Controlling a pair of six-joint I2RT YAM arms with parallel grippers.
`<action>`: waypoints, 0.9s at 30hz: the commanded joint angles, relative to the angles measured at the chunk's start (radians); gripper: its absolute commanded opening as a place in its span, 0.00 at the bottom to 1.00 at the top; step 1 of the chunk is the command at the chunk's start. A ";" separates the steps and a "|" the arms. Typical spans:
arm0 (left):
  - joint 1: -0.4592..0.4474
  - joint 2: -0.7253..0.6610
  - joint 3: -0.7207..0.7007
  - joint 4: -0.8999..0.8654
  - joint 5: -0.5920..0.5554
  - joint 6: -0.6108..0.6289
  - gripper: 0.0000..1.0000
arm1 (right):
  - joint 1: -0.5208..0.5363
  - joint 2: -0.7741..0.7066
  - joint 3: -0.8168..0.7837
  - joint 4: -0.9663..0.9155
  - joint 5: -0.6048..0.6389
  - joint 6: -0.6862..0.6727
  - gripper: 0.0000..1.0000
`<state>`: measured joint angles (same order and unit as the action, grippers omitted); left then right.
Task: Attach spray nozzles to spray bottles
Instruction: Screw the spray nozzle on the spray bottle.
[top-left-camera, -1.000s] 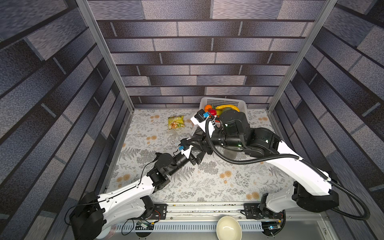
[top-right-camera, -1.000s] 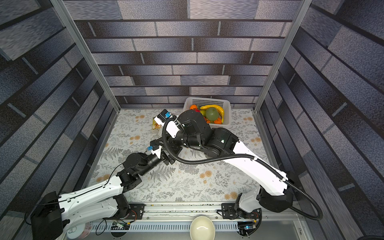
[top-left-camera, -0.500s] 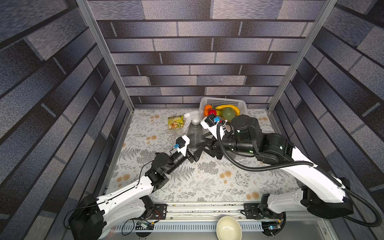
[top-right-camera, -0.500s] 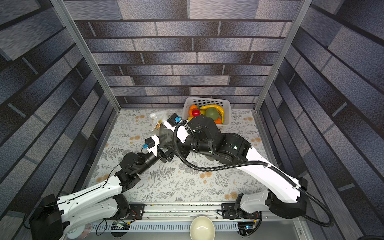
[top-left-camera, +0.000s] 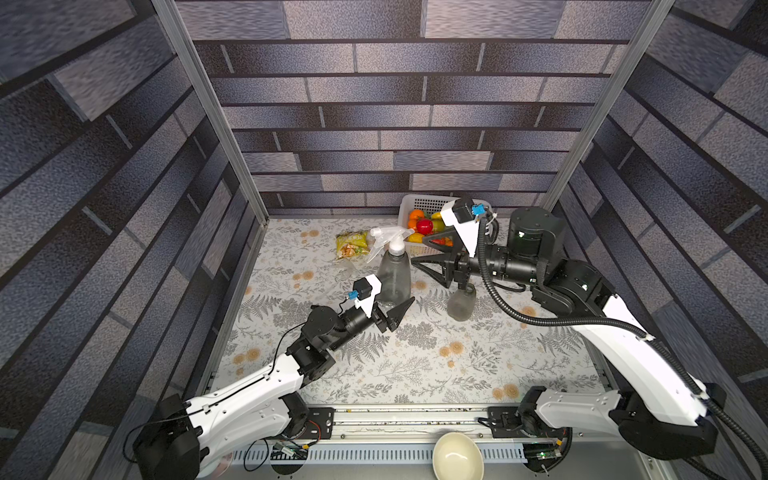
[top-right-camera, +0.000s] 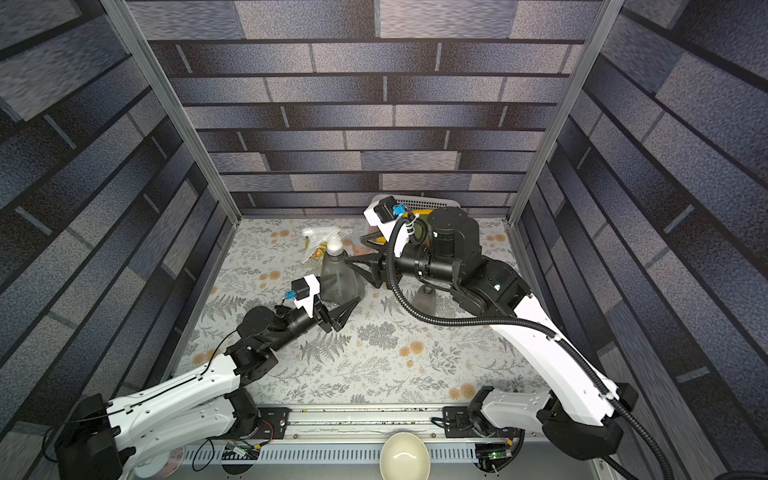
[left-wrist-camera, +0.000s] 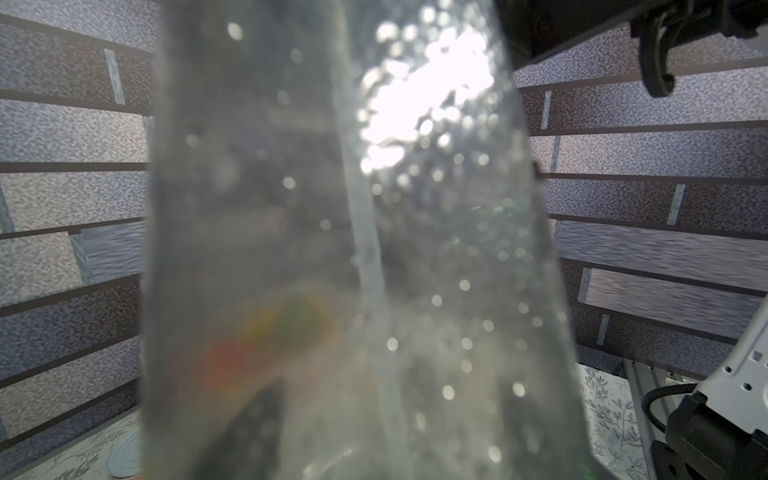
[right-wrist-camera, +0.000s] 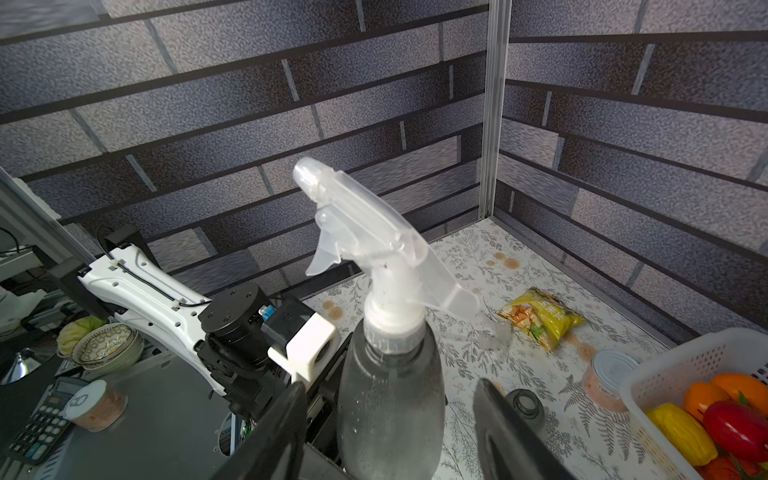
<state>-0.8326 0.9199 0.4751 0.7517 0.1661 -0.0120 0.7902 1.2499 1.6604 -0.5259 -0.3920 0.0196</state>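
A smoky-grey spray bottle (top-left-camera: 392, 274) (top-right-camera: 338, 276) is held upright above the mat with a clear-whitish spray nozzle (top-left-camera: 388, 239) (right-wrist-camera: 361, 232) sitting on its neck. My left gripper (top-left-camera: 397, 303) (top-right-camera: 343, 303) is shut on its wide base, and the bottle (left-wrist-camera: 353, 249) fills the left wrist view. To its right my right gripper (top-left-camera: 417, 249) (top-right-camera: 354, 249) (right-wrist-camera: 390, 432) is open, its fingers (right-wrist-camera: 282, 428) apart from the bottle (right-wrist-camera: 390, 395). A second spray bottle (top-left-camera: 461, 301) (right-wrist-camera: 525, 407) stands bare-necked below the right arm.
At the back stands a white basket (top-left-camera: 415, 205) (right-wrist-camera: 685, 374) of toy fruit. A yellow snack packet (top-left-camera: 352, 245) (right-wrist-camera: 540, 318) lies left of it, and a pinkish tin can (top-right-camera: 359, 245) (right-wrist-camera: 609, 380) sits close by. A cream bowl (top-left-camera: 457, 457) rests beyond the front rail.
My right gripper opened, left the nozzle and drew back to the right. The nozzle stays on the bottle, which my left gripper still holds in place.
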 joint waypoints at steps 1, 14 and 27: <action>-0.011 -0.009 0.044 0.007 0.029 -0.014 0.62 | -0.017 0.043 0.048 0.065 -0.111 0.023 0.62; -0.036 -0.002 0.066 0.011 0.019 0.012 0.62 | -0.019 0.093 0.026 0.089 -0.091 0.048 0.50; -0.037 0.025 0.079 0.039 -0.007 0.036 0.61 | -0.014 0.076 -0.064 0.147 -0.123 0.112 0.37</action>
<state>-0.8627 0.9436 0.5056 0.7315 0.1631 -0.0071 0.7765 1.3331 1.6222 -0.4076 -0.5179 0.1040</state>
